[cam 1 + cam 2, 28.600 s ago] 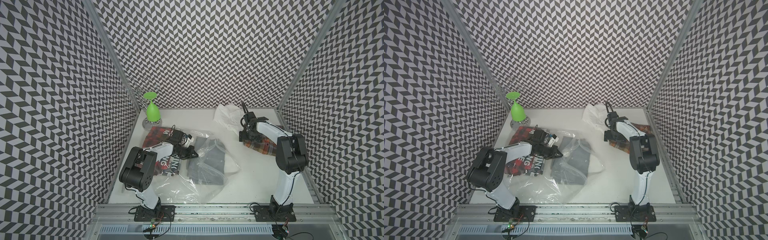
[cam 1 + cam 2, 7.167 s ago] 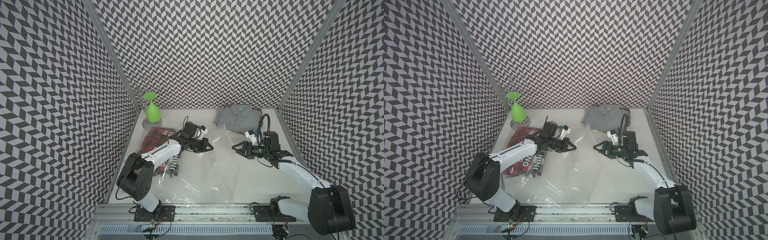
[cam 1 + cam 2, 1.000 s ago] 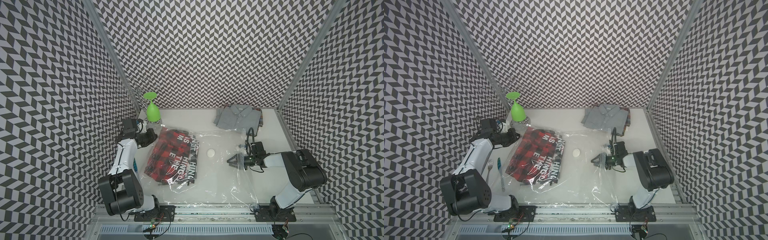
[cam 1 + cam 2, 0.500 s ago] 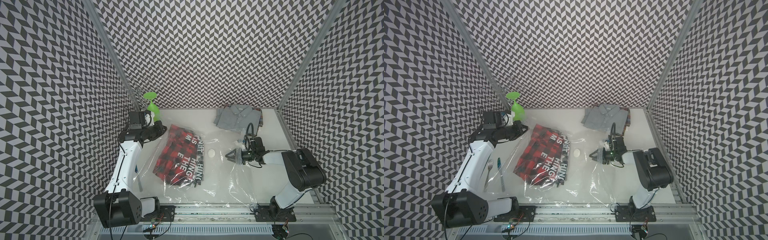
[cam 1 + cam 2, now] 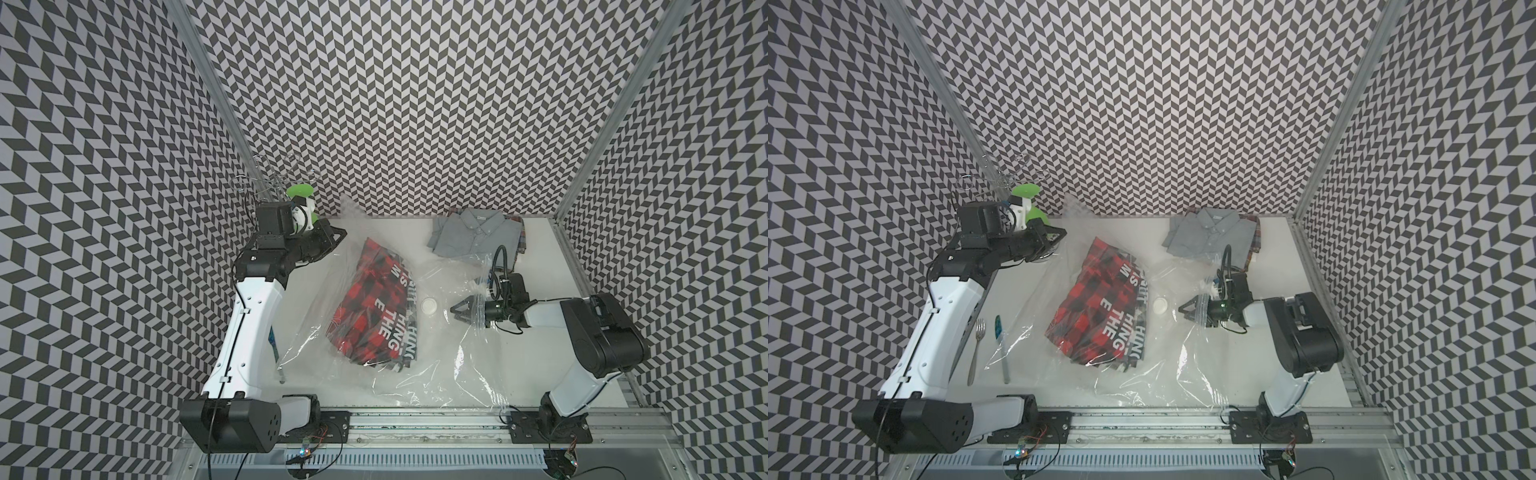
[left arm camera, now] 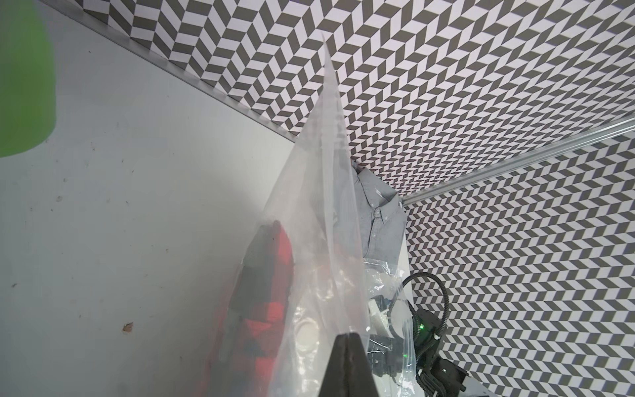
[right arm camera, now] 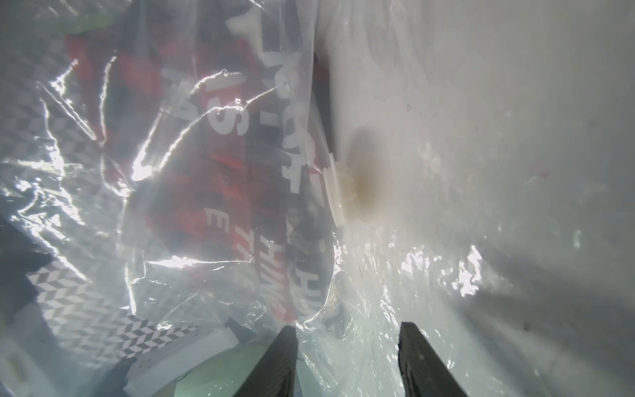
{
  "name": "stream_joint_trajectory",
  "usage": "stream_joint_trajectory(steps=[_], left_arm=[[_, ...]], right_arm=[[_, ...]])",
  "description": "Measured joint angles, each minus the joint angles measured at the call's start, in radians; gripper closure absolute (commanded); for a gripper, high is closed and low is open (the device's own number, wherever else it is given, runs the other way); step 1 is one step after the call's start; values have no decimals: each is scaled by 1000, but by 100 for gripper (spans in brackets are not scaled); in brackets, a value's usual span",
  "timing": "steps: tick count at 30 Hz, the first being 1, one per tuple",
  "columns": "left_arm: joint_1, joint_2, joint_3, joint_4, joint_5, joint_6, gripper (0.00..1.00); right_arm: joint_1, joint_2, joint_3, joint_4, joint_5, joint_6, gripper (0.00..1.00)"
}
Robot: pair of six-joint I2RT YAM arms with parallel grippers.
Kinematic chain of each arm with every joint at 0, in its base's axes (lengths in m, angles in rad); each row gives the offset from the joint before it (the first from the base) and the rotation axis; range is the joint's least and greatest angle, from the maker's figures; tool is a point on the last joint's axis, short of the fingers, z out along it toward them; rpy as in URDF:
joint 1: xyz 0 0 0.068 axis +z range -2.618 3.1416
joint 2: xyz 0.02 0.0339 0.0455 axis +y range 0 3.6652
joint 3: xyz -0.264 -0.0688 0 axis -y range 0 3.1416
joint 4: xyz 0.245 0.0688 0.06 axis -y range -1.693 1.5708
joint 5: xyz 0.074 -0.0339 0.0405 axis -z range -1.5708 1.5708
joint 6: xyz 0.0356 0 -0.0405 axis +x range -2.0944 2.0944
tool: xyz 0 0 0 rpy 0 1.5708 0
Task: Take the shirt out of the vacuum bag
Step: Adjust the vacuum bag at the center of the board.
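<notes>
Left tool (image 6: 347, 340), clamped on a corner of the vacuum bag (image 5: 436, 365), has hoisted it off the desk (image 5: 544, 249). The plaid shirt (image 5: 365, 307) inside now tips toward the right tool (image 5: 457, 312), whose jaws stand apart, likely easing extraction.

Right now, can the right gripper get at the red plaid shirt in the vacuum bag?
Probably, but not surely. The right gripper is open and points at the red plaid shirt. Film of the vacuum bag crinkles around its fingers, and I cannot tell whether it is inside the bag.
</notes>
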Motion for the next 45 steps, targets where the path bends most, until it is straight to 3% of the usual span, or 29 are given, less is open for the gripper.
stream_joint_trajectory(steps=[10,30,45], left_arm=[[-9,-29,95,9,70,-80,100],[-70,-65,97,193,173,-262,100],[-151,10,270,178,169,-263,100]], right_arm=[[-84,0,-10,-18,3,-26,34],[-139,0,-10,-32,20,-31,26],[-172,17,-25,47,-24,-34,23]])
